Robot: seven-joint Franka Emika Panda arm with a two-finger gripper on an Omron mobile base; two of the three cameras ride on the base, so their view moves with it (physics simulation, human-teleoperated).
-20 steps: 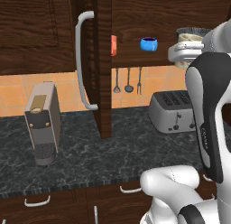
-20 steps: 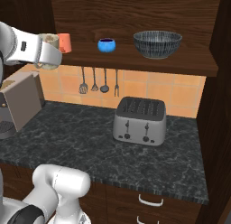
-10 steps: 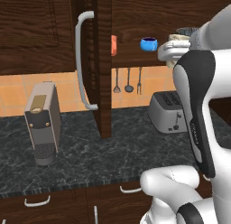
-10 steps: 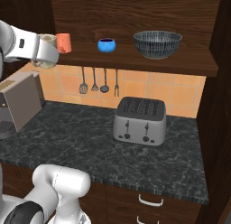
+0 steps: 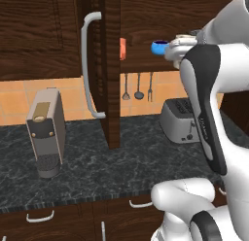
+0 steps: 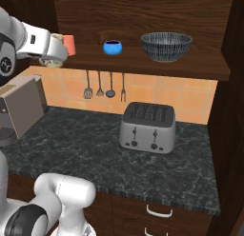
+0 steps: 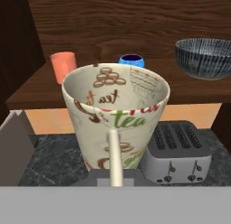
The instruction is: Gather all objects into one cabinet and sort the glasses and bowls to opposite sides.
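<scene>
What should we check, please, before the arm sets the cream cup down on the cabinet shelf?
1. Cup held: ok. The cream cup stands upright in the gripper.
2. Jaws firmly closed on it: cannot tell; the cup hides them.
3. Door out of the way: ok. The cabinet door stands open.
4. Glass side: ok. The tumbler is at the left end of the shelf, with bare wood in front of it.
5. Bowls apart: ok. The blue bowl and grey bowl sit further right.
6. Cup over the shelf: not ok; in the hand view it is short of the edge.
</scene>
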